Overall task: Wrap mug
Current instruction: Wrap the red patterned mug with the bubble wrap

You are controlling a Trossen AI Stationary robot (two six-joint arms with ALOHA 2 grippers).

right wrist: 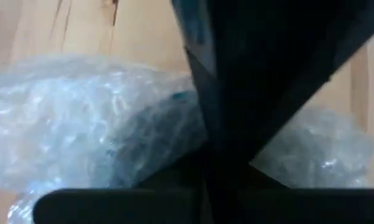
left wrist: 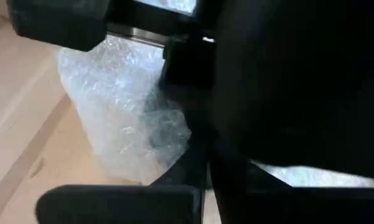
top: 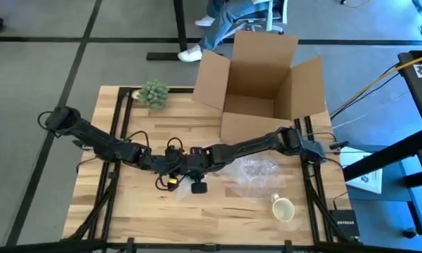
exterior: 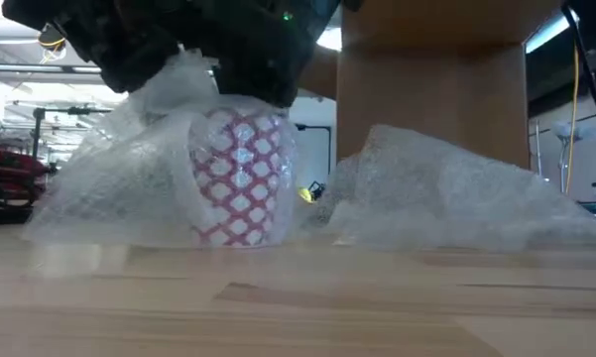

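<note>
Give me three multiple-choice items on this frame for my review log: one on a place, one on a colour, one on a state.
1. Where is the cream mug?
A. In the cardboard box
B. On the table's near right part
C. Between the grippers

2. What pattern colour has the mug under the bubble wrap?
A. Red on white
B. Blue on white
C. Plain green

3. How does the cardboard box stand?
A. Taped shut
B. Flattened
C. Open, flaps up

Answers: 1 B, the high view shows it alone there, apart from both arms. 2 A, the low view shows the patterned mug with a red lattice. 3 C, the high view looks into it past its spread flaps.
</note>
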